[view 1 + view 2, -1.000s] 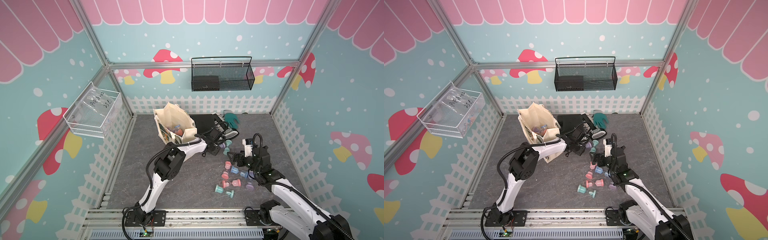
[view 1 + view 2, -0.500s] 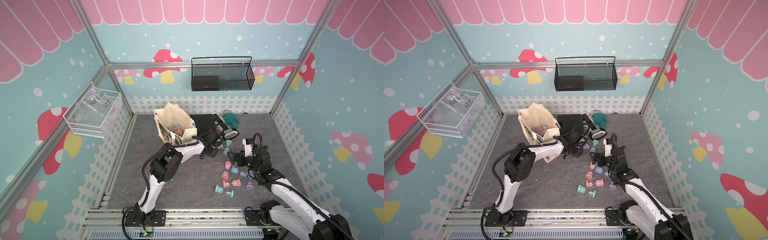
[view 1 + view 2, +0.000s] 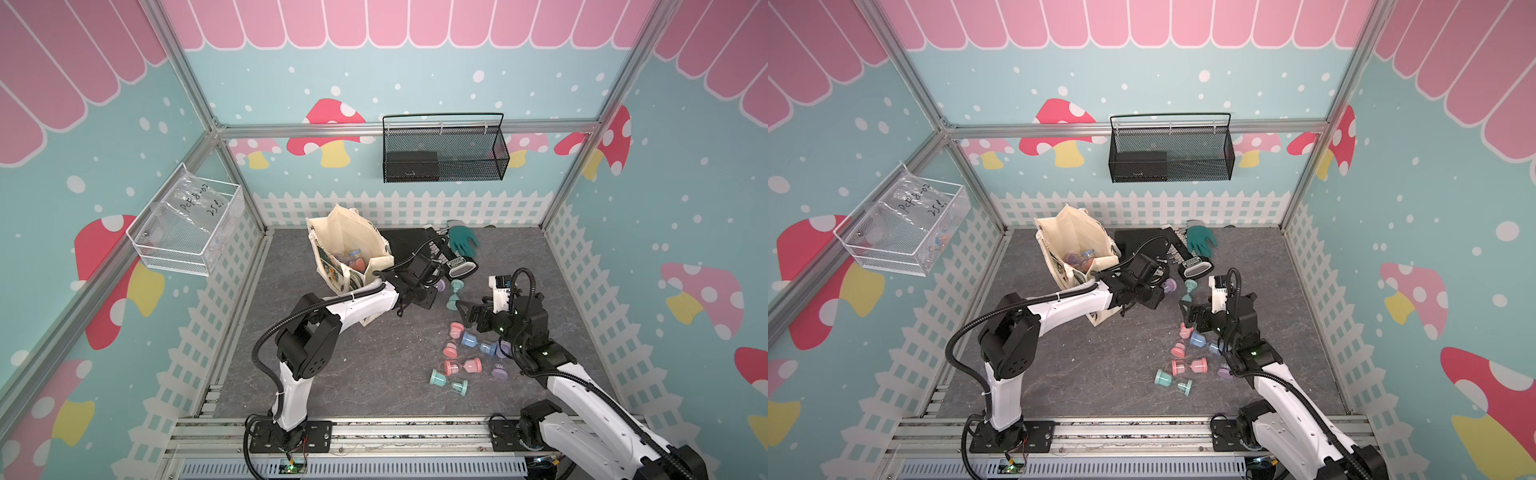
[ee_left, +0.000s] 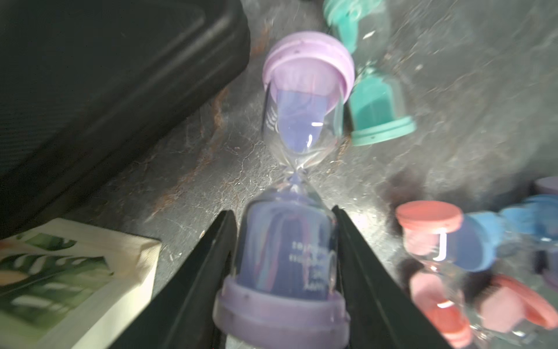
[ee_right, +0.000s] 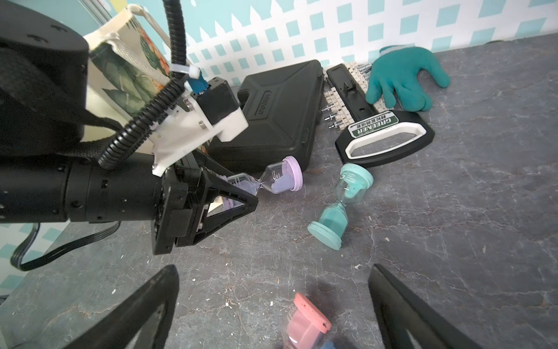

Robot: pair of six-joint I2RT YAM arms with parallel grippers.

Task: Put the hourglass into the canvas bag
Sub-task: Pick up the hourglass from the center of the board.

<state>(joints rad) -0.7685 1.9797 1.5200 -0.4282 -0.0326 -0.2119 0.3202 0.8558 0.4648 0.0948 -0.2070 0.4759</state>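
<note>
A purple hourglass is held by its lower bulb in my left gripper, which is shut on it. The hourglass's free end points past the black case. In both top views this gripper sits low, just right of the cream canvas bag. The bag stands open with several hourglasses inside. My right gripper hangs open above the floor, with a pink hourglass lying under it. A teal hourglass lies between the two grippers.
A flat black case lies behind the left gripper, against the bag. A black tool holder with a white handle and a green glove lie at the back. Several loose hourglasses are scattered in front of the right gripper.
My left gripper has closed on the purple hourglass and risen. The right arm has risen a little.
</note>
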